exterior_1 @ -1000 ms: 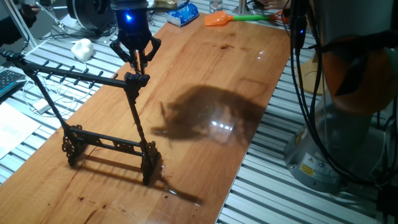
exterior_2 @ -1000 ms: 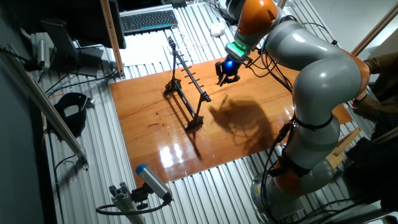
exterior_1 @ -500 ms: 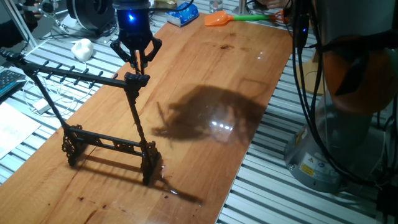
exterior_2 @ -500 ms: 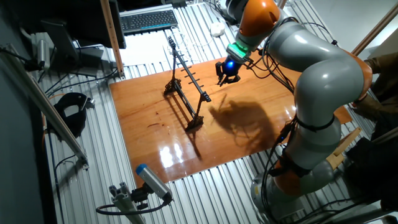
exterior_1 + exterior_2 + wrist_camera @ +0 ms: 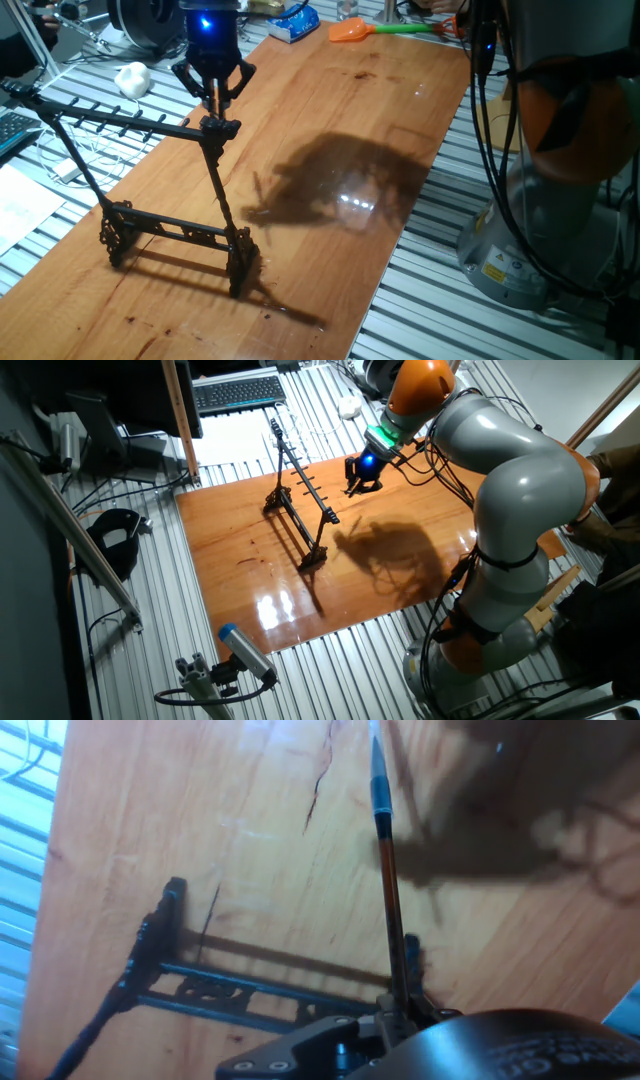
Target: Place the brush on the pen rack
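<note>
The black pen rack point(image 5: 170, 232) stands on the wooden table, its long pegged top bar point(image 5: 110, 119) slanting left from the near upright. My gripper point(image 5: 212, 92) hovers just above the bar's right end, shut on the thin brush point(image 5: 211, 97), which hangs down between the fingers. In the other fixed view the gripper point(image 5: 362, 478) is to the right of the rack point(image 5: 298, 500). In the hand view the brush point(image 5: 386, 880) runs from the gripper point(image 5: 400, 1012) away over the table, pale tip far, with the rack's base point(image 5: 215, 985) below.
An orange toy spade with a green handle point(image 5: 385, 29) and a blue packet point(image 5: 295, 22) lie at the table's far end. A white lump point(image 5: 131, 77) and cables lie off the left edge. A keyboard point(image 5: 238, 392) is behind the rack. The arm's base point(image 5: 555, 210) stands to the right.
The gripper with the brush has shifted slightly left and up, staying above the right end of the rack's top bar. The rack has not moved.
</note>
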